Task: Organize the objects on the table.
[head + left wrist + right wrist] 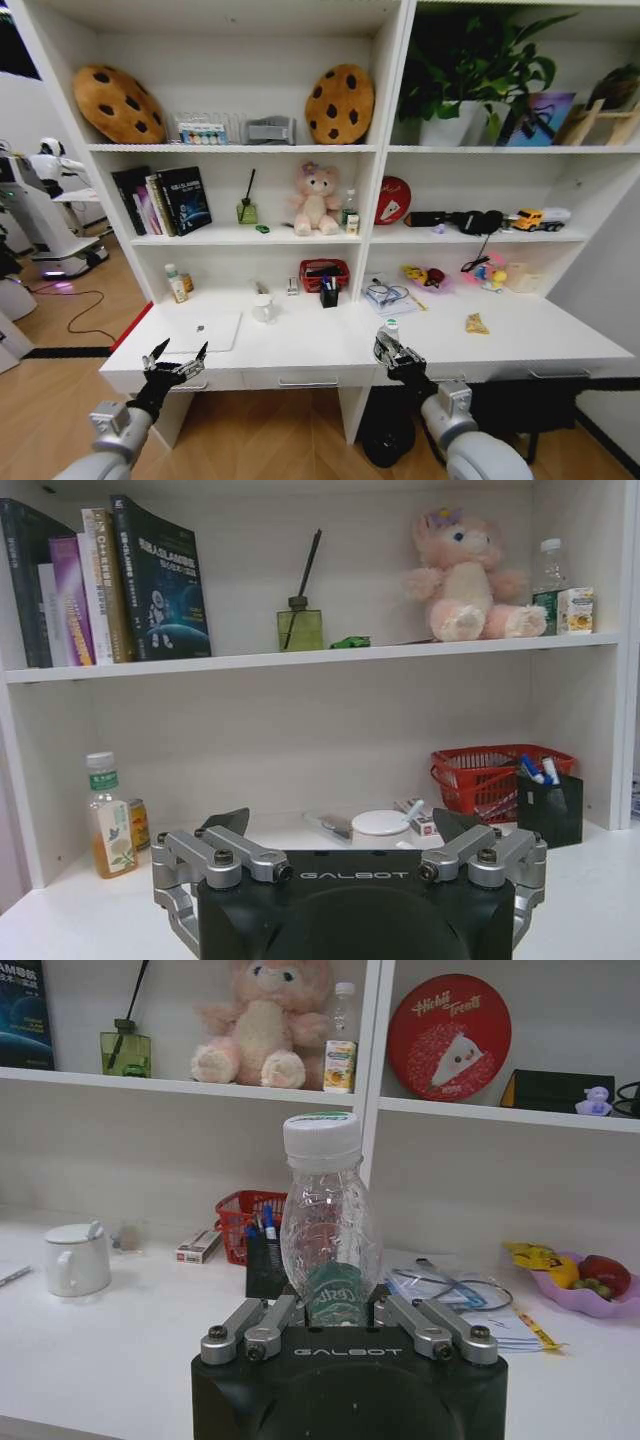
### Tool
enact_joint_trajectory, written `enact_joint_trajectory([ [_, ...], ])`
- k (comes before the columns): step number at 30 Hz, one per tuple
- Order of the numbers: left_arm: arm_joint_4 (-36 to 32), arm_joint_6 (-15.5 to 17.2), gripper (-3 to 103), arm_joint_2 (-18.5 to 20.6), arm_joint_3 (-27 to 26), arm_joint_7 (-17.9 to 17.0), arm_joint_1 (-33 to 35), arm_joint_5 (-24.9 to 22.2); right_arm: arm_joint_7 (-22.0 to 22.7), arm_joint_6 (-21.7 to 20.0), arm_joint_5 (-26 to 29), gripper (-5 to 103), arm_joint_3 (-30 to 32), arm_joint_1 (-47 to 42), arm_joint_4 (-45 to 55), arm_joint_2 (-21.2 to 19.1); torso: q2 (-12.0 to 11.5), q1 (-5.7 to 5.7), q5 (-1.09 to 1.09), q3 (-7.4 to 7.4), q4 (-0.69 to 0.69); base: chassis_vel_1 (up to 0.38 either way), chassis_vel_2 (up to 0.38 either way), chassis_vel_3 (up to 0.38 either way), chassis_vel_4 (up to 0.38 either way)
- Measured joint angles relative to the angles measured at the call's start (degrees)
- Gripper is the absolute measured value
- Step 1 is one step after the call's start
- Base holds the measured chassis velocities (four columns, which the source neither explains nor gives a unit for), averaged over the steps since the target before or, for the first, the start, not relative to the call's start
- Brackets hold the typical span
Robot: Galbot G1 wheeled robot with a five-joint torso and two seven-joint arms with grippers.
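Right claw (392,352) sits at the bench (560,345) front edge, near the middle, clamped on a clear bottle (327,1222) with a white cap. The right wrist view shows it plainly: upright, fingers (262,1324) closed on its lower part, green label half hidden between them. From the head view the bottle (390,330) is just a small cap above the claw, hard to read.

Left claw (176,364) hangs off the bench's left front corner, jaws spread wide, holding nothing. In the left wrist view, both fingers (222,852) are splayed apart.

The laptop (205,332) lies closed on the bench's left side, seen from the head view. A white mug (76,1259) stands mid-bench; the left wrist view catches just its top (381,822), rest cut off by the claw body. Red basket (492,775) and black pen holder (549,805) with blue-capped pens stand at the back, just beside each other; the bottle partly blocks both in the right wrist view. A juice bottle (108,817) stands at the far left back.

A tiny green car (350,641) rests on the shelf between the diffuser (300,626) and the bear (465,577); barely a speck from the head view. A pen tip (14,1276) is cut off at the right wrist view's edge. Small clutter on the bench's right side is too small to make out.
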Motion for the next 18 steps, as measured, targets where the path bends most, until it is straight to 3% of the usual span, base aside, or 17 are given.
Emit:
enact_joint_trajectory([
  [5,0.0,0.0,100,0.0,0.0,0.0,0.0,0.0,0.2,0.1,0.0,25,-0.2,0.1,0.0,0.1,0.0,0.03,0.08,0.01,-0.01,-0.328,-0.311,0.316,0.317],
  [6,0.0,0.0,100,0.0,0.0,0.0,0.0,0.0,0.2,0.1,-0.1,25,-0.4,0.1,0.0,0.1,0.0,0.01,-0.02,0.00,0.00,-0.357,-0.356,0.363,0.313],
  [11,0.0,0.0,100,0.0,0.0,0.0,0.0,0.0,1.2,1.0,-1.3,25,-1.4,-0.1,-0.2,0.3,0.0,0.03,0.11,0.01,0.00,-0.356,-0.355,0.356,0.363],
  [12,0.0,0.0,100,0.0,0.0,0.0,0.0,0.0,1.7,1.1,-1.8,25,-1.8,-0.6,-0.1,0.3,0.0,0.00,-0.08,0.00,0.01,-0.336,-0.339,0.356,0.331],
  [13,0.0,0.0,100,0.0,0.0,0.0,0.0,0.0,3.2,0.5,-1.5,25,-2.6,-1.7,0.3,0.3,0.0,0.00,0.08,0.01,0.02,-0.336,-0.269,0.312,0.331],
  [14,0.0,0.0,100,0.0,0.0,0.0,0.0,0.0,7.3,-1.6,1.4,25,-4.2,-3.3,1.1,0.3,0.0,0.03,0.15,0.02,-0.04,-0.178,-0.269,0.186,0.178],
  [15,0.0,0.0,100,0.0,0.0,0.0,0.0,0.0,10.5,-3.3,4.4,25,-5.0,-4.3,1.7,0.4,0.0,0.04,0.07,0.02,-0.03,-0.063,-0.218,0.186,0.178],
  [16,0.0,0.0,100,0.0,0.0,0.0,0.0,0.0,10.5,-3.3,4.4,25,-5.0,-4.3,1.7,0.4,0.0,0.04,0.07,0.02,-0.03,-0.063,-0.218,0.186,0.178],
  [17,0.0,0.0,100,0.0,0.0,0.0,0.0,0.0,18.5,-6.3,12.3,25,-6.6,-5.7,3.1,0.9,0.0,0.01,-0.03,0.01,-0.02,-0.063,-0.125,0.143,0.058],
  [18,0.0,0.0,100,0.0,0.0,0.0,0.0,0.0,26.7,-7.9,20.5,25,-7.7,-6.2,3.7,1.4,0.0,-0.01,0.02,0.00,-0.01,-0.080,-0.125,0.044,0.070],
])
